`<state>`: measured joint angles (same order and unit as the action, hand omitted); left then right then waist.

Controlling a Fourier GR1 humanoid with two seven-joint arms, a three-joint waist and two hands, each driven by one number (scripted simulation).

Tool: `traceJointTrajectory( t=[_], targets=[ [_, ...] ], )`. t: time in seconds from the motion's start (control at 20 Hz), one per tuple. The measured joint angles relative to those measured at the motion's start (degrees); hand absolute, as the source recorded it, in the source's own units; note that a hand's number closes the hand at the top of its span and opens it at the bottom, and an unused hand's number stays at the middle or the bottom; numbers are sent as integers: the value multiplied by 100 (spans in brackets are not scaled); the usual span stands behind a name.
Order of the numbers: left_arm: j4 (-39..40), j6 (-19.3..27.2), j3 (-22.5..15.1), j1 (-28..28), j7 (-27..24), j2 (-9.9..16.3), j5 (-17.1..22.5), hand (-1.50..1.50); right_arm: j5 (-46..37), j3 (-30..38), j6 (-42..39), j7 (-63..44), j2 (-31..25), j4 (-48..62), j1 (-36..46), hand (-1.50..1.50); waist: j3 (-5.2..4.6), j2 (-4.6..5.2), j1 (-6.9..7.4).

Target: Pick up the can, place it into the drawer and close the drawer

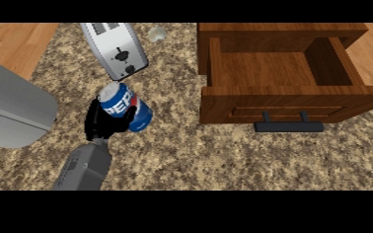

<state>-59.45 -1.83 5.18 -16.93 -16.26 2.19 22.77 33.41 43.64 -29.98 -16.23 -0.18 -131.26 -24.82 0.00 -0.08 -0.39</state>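
The pick-up step is in hand: the left robot hand has its fingers curled round the blue can, which leans tilted just above the speckled table. Beyond the robot hand lies a toaster. Far to its right stands the open drawer, nothing visible inside. Next, I judge, comes lifting the can and carrying it rightward over the drawer front.

One camera only, the head view, and it looked steeply down from above the near edge of the speckled granite counter, facing far. It sat close: the open brown wooden drawer filled the right, a silver toaster far left.
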Motion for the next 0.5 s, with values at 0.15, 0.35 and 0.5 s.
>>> traceJointTrajectory(
  t=[0.15, 0.35, 0.5],
  targets=[
    [-666, 183, -157, 33, 366, 28, -57, 150, 12, -28, -12, 81, -28, 51, -84, -150, 1, -8, 15],
    [-1338, 619, -381, -95, 821, -20, -265, 150, 6, -79, 29, 151, -25, 47, -168, -150, 3, -9, 14],
    [-1736, 879, -499, -254, 1193, -24, -387, 150, 14, -53, 39, 161, -66, 122, -123, -150, 3, -6, 13]
  ],
)
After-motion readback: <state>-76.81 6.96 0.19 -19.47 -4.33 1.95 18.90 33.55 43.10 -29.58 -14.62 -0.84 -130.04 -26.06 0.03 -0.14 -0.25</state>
